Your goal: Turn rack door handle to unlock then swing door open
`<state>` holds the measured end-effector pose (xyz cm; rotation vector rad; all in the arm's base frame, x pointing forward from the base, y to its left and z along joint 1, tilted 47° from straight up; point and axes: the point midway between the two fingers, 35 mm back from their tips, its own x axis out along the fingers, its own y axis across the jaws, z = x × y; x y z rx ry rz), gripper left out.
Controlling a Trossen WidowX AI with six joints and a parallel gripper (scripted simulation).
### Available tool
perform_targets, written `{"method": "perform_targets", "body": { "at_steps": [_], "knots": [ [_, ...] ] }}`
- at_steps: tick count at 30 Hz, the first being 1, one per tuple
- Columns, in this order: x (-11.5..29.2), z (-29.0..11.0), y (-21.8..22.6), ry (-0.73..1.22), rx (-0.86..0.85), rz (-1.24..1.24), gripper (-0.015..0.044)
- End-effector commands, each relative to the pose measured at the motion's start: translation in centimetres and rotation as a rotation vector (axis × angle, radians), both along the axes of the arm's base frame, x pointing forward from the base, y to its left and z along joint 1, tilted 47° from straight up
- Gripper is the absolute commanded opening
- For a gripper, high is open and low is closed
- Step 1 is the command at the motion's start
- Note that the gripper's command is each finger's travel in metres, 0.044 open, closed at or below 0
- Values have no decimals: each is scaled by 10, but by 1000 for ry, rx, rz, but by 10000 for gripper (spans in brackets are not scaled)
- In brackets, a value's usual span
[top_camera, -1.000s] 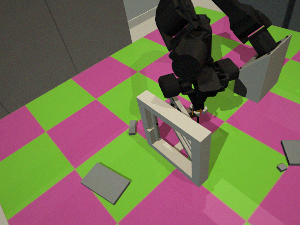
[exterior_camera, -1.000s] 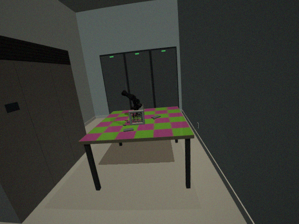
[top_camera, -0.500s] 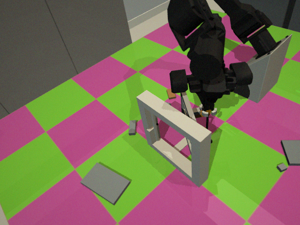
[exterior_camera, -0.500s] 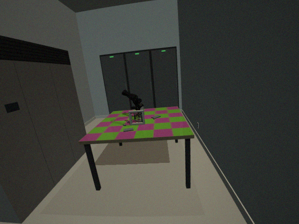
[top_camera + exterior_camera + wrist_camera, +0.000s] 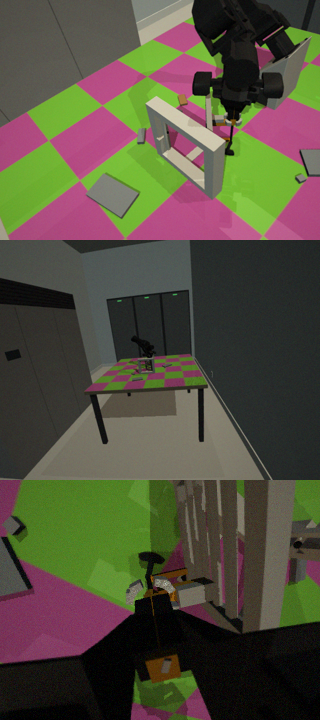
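Observation:
The pale door frame (image 5: 184,122) (image 5: 154,366) stands upright on the checkered table (image 5: 173,382). The door (image 5: 208,111) (image 5: 270,555) is swung well out behind it; its exact angle is hard to read. My gripper (image 5: 233,121) (image 5: 155,617) is shut on the handle at the door's outer face, with its pale pads around it. The black lower part of the handle (image 5: 229,151) (image 5: 151,558) shows below the fingers, beside orange and grey mounts. How far the handle is turned is unclear, since the fingers hide its upper part.
An orange block (image 5: 182,99) and a grey block (image 5: 141,135) lie near the frame's left end. A grey plate (image 5: 113,195) (image 5: 137,378) lies in front. Another plate (image 5: 312,163) (image 5: 12,572) and a small grey cube (image 5: 300,178) (image 5: 14,525) lie right. A tall grey panel (image 5: 292,71) stands behind.

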<state>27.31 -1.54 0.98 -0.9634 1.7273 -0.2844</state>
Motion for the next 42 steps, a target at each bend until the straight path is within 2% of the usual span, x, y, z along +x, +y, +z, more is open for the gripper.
{"method": "perform_targets", "body": {
  "at_steps": [1, 42],
  "knots": [
    [-1, -5, 4, -68, -13, -58, 26],
    [13, -64, 60, -549, -64, -517, 26]
  ]
}}
